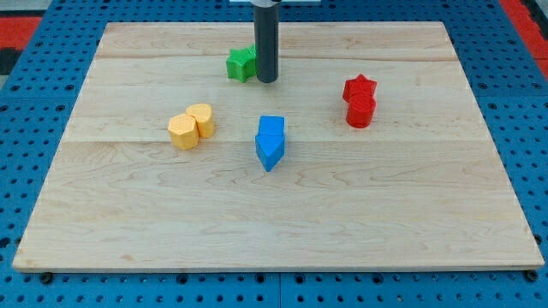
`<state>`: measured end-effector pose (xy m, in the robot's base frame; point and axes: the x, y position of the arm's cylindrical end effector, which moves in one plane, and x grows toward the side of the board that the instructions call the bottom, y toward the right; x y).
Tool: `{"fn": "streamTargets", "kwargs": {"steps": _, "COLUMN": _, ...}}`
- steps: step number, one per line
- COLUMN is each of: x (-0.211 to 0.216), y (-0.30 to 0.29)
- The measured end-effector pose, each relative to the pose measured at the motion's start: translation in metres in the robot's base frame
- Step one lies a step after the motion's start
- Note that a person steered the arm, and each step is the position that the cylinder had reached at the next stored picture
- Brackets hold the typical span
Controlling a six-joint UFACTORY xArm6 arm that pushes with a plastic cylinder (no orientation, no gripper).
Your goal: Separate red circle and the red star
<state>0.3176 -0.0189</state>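
Touching each other, the red star (360, 88) and red circle (360, 111) are seen well to the right of my tip (267, 80), slightly lower. No separation is done; the whole push is left. No jaws are carried, and the tip is parked just beside the green star (241, 64).

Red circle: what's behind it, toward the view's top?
The red star sits directly behind the red circle, touching it. The circle covers the star's lower edge. My tip is off to the view's left, beside the green star.
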Motion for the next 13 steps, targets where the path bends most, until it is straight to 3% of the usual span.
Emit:
{"fn": "streamTargets", "kwargs": {"steps": 7, "x": -0.026, "y": -0.055}}
{"fn": "streamTargets", "kwargs": {"steps": 10, "x": -0.044, "y": -0.034}}
{"fn": "streamTargets", "kwargs": {"steps": 13, "x": -0.021, "y": -0.059}}
